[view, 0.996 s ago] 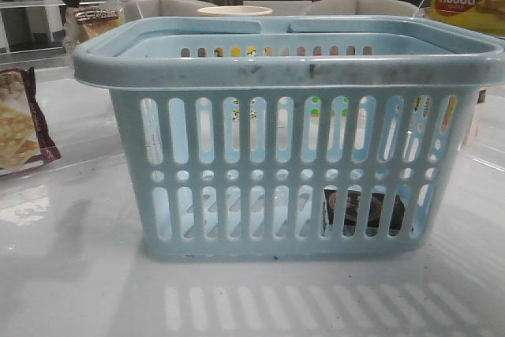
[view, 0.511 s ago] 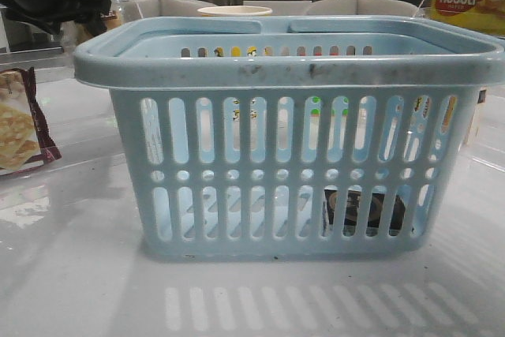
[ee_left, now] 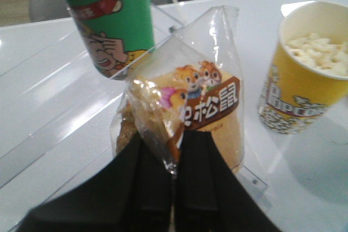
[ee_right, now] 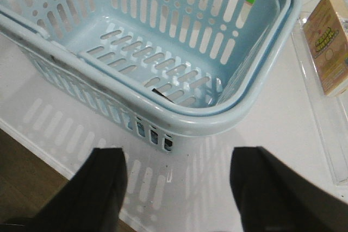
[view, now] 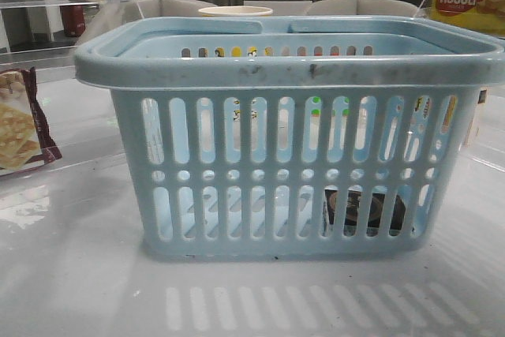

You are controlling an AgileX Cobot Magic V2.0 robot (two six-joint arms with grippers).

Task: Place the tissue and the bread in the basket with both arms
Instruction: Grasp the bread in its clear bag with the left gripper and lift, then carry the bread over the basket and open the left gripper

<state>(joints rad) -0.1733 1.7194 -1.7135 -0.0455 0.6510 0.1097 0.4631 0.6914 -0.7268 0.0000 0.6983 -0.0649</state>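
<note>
Meanwhile, one item is sitting inside the basket and the other is hanging in the left arm's grip.

Low in the near right corner of the large light-blue slotted plastic basket [view: 284,140], the small dark flat tissue pack [view: 364,212] is showing through the slots, so that half looks done. The left claw [ee_left: 174,150] is pinching the clear plastic bag of golden-tan bread [ee_left: 185,118] by its top, its black fingers [ee_left: 198,156] narrowed on the crinkled film, probably so the soft loaf is not being crushed. In the front view the bag is appearing high at far left, off the white surface [view: 79,274]. The right claw [ee_right: 176,175] is hovering spread wide and empty beside the basket's rim.
</note>
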